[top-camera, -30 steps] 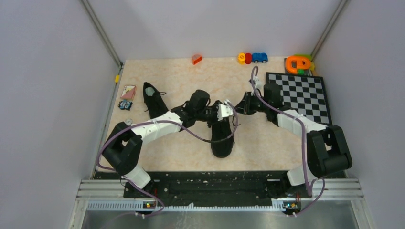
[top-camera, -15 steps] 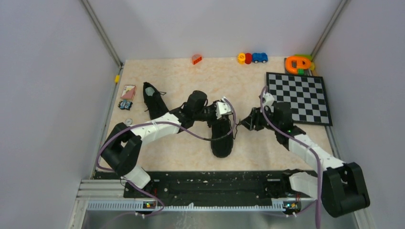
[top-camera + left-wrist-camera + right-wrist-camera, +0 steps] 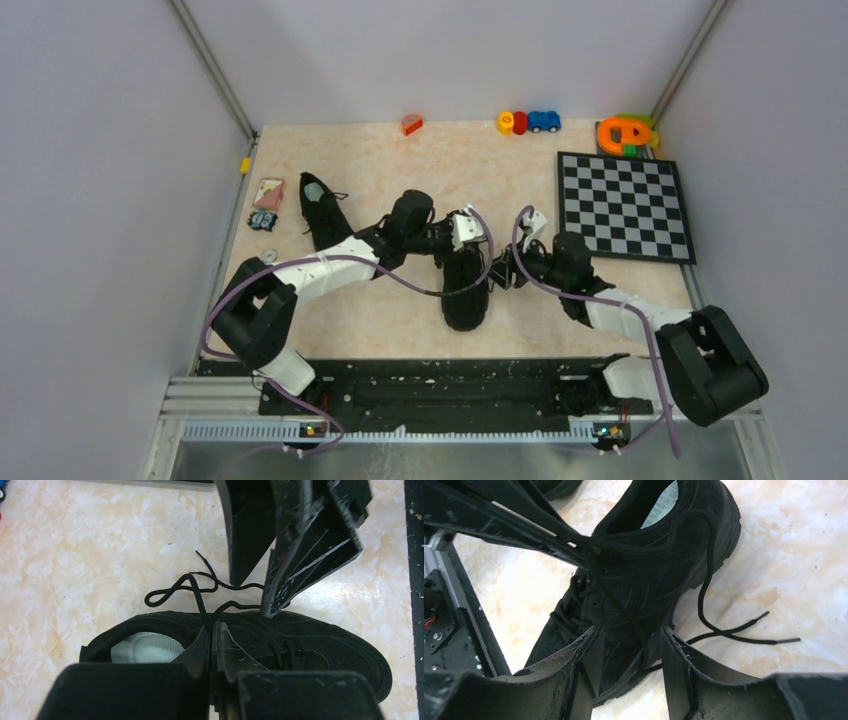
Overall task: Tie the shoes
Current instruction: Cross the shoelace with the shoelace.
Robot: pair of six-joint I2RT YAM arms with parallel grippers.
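- Since 0.5 s ago the right pincer (image 3: 629,632) has slid nearer the centre shoe (image 3: 465,298), and now sits at its right flank, fingers spread astride its side.
- Left pincer (image 3: 212,632) is clenched at that shoe's collar, seemingly on a lace (image 3: 702,592); the contact is hard to make out.
- Loose lace ends trail on the surface (image 3: 380,160).
- 2nd shoe (image 3: 322,215) lies well apart, far left.

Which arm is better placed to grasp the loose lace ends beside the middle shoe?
Right. The right gripper is open beside the shoe, on the side where the lace ends lie; the left gripper is shut on its collar.
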